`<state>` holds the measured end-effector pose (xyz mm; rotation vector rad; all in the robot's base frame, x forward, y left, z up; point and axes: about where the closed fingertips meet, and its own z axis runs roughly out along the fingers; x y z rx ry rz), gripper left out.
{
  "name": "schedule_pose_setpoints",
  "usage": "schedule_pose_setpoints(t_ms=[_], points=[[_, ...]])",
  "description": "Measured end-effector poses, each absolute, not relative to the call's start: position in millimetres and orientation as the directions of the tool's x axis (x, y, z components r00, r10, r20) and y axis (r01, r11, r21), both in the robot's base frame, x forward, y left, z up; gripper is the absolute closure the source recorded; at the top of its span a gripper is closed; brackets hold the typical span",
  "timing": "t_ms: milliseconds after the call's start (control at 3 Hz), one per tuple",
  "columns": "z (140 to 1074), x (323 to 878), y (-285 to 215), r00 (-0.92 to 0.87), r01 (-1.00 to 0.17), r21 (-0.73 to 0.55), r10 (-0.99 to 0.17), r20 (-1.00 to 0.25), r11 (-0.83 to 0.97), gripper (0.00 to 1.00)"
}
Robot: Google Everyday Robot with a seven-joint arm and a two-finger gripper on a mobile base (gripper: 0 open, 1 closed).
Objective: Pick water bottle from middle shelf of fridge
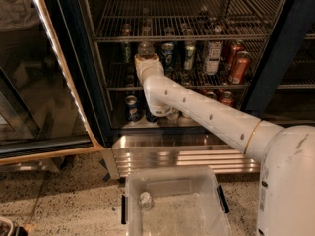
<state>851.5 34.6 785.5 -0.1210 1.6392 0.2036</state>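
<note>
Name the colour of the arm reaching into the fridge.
White arm, best in the camera view; its gripper is at the water bottle, middle shelf.

I count one fridge (288, 48) with one glass door (24, 92), open on the left, and two levels of drinks inside. On the middle shelf (197, 87) stands one water bottle (145, 48), just past my one gripper (146, 59), which sits at that shelf's left end. Along the same shelf are one small dark bottle (125, 53), three cans (189, 55) in a row and two red cans (236, 58). Below, I make out at least two blue cans (132, 107) and two more red ones. The top shelf is empty. One clear bin (172, 173) sits on the floor.
</note>
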Motion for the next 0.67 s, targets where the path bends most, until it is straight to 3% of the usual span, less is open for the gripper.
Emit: schedule_pose_setpoints(t_ms=[667], points=[[799.4, 831.8, 25.4, -0.048, -0.197, 0.037, 0.028, -0.998, 0.98, 1.0]])
